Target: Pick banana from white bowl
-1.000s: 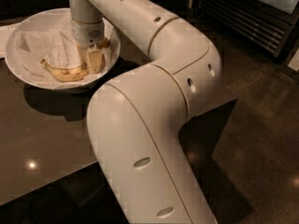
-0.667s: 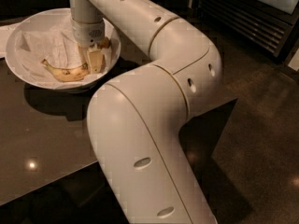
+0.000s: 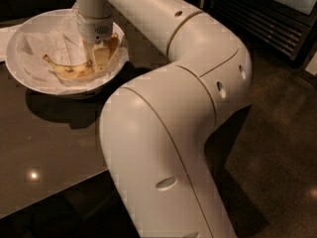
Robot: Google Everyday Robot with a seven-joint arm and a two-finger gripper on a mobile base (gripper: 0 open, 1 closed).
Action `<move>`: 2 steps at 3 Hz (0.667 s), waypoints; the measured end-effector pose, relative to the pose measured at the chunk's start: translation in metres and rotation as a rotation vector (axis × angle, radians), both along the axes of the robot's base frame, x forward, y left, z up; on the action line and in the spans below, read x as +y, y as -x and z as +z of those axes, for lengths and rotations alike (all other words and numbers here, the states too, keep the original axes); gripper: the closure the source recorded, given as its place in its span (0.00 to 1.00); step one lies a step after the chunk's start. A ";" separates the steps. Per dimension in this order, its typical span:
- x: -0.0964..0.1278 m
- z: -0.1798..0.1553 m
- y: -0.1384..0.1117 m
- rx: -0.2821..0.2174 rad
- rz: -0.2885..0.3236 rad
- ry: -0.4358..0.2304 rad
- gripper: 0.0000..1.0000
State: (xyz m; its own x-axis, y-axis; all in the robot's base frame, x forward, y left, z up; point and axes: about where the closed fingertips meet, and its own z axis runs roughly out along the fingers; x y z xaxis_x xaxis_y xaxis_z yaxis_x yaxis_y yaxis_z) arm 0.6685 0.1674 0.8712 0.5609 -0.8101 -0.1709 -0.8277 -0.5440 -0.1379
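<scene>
The white bowl (image 3: 29, 78), lined with crumpled white paper, stands at the table's far left. The banana (image 3: 69, 72), yellow with brown speckles, lies curved in it with its dark stem tip pointing left. My gripper (image 3: 100, 58) reaches straight down into the bowl from the arm above. It sits on the banana's right half and hides that part. The banana's far right end shows beside the gripper, near the bowl's right rim.
The bowl rests on a dark glossy table (image 3: 44, 148) whose front edge runs diagonally across the lower left. My large white arm (image 3: 168, 133) fills the middle of the view. A dark slatted cabinet (image 3: 267, 24) stands at the back right, with dark floor (image 3: 277, 167) below it.
The gripper has risen slightly in the bowl. The banana's stem end looks slightly higher than before.
</scene>
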 end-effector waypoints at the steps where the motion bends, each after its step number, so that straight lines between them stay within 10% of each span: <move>1: -0.002 0.024 0.007 -0.023 -0.028 -0.016 1.00; 2: -0.007 0.051 0.017 -0.071 -0.046 -0.042 1.00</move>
State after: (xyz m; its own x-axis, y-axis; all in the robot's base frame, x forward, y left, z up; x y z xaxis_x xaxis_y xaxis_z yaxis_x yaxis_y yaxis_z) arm 0.6510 0.1599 0.9226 0.5348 -0.8285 -0.1663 -0.8392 -0.4978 -0.2189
